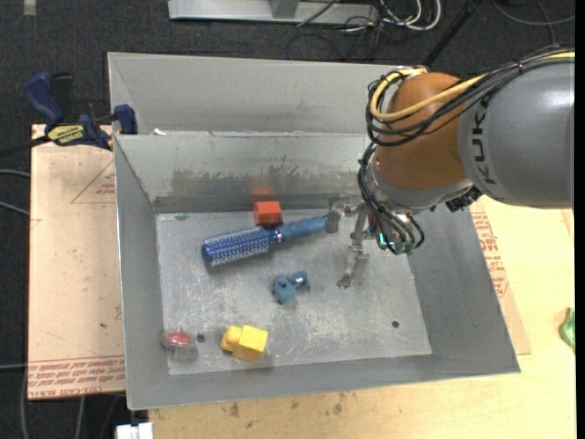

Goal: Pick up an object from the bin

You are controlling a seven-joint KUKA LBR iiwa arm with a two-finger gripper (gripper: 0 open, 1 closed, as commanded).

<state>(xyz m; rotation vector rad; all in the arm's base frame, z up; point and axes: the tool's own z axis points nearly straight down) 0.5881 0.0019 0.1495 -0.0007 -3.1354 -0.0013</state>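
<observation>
Bin contents as I found them, left to right.

1. Bin [137, 245]: grey metal, sloped walls, floor scuffed.
2. Small round thing [178, 340]: reddish, front left corner of the floor. Kind not made out.
3. Yellow block [245, 339]: just right of item 2, near the front wall, apart from it.
4. Blue hairbrush [265, 240]: lay flat on the floor, mid-bin, toward the back. Its long axis ran from lower left to upper right, only slightly off the back wall's line. The bristled head was at the left end, and the plain handle pointed right, toward me.
5. Orange cube [268, 212]: just behind the brush where head meets handle, close to the back wall. Whether it touched the brush I could not tell.
6. Small blue piece [290, 286]: irregular, in front of the brush and apart from it.
7. My gripper [344, 247]: right of centre, low over the floor, fingers standing wide with nothing between them. One finger was just beside the brush handle's end, the other nearer the front, right of item 6.

Progress: nothing was lifted and every item still rested on the floor. The whole pick was left to do: settle over a thing, close, raise.

Judgement: the brush was the nearest candidate. A grasp would sit best across the slim handle, square to its long axis.
</observation>
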